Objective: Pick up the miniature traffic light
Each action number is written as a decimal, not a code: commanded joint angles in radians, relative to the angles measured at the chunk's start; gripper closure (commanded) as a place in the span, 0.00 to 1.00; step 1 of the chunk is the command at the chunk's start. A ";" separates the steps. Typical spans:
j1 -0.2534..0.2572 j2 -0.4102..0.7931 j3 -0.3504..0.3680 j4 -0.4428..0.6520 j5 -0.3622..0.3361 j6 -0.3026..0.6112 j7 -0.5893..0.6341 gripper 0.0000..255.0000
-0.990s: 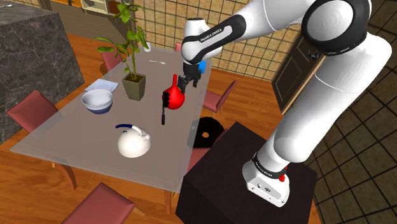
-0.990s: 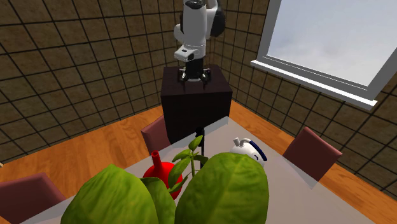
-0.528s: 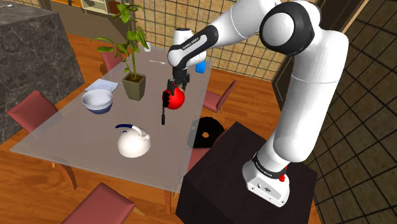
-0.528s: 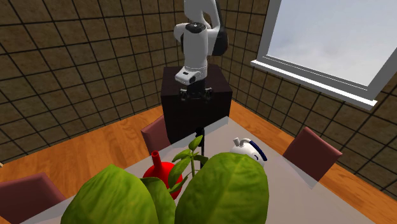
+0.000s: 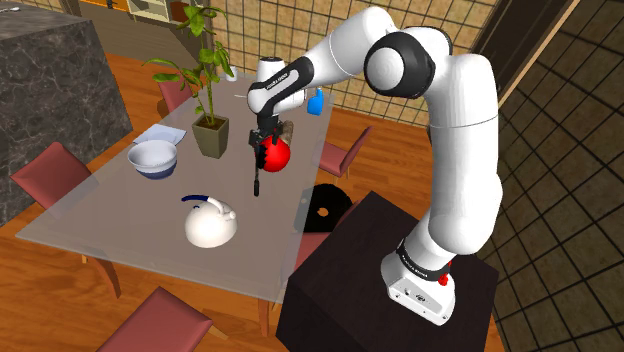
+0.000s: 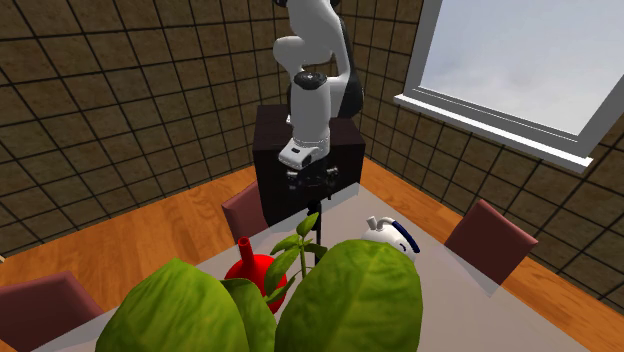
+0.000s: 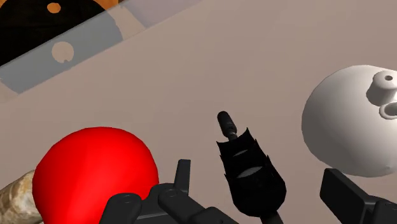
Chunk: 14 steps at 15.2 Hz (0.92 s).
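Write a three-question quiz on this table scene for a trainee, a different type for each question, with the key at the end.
1. True or false: the claw is shut on the black traffic light.
2. Which thing sits nearest the traffic light? A. red round vessel B. white bowl C. potted plant
3. Name the white thing with the dark blue handle.
Key: 1 false, the fingers stand open on either side of it, not touching; 2 A; 3 the kettle.
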 commanded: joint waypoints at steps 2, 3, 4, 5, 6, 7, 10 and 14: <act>0.000 0.031 0.003 0.006 0.003 0.026 -0.001 0.00; 0.000 0.040 0.004 0.007 0.004 0.035 -0.001 0.00; -0.001 0.050 0.004 0.007 0.005 0.044 -0.002 0.00; -0.001 0.060 0.005 0.008 0.006 0.053 -0.003 0.00; -0.002 0.065 0.006 0.009 0.006 0.058 -0.003 0.00; -0.002 0.066 0.006 0.009 0.006 0.058 -0.003 0.00; -0.002 0.067 0.006 0.011 0.006 0.057 -0.003 1.00; -0.001 0.068 0.006 0.012 0.006 0.057 -0.002 1.00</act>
